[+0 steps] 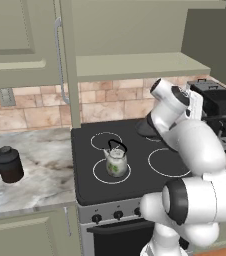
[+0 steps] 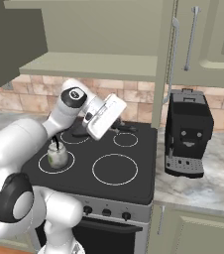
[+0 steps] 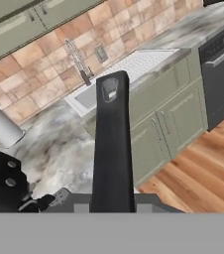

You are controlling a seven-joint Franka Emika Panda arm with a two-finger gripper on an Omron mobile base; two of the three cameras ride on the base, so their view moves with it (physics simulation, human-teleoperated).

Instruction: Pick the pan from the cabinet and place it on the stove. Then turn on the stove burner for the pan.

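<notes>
I can read no text, label, brand, number or sign anywhere here. The stove [image 1: 135,165] carries only plain white rings on its black glass, its knobs [image 1: 118,215] show no markings I can make out, and the coffee machine [image 2: 188,131] has a black front with no lettering I can read.

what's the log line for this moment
gripper: shut on pan handle | pan: stove rear | kettle: front left ring | big ring: bare
</notes>
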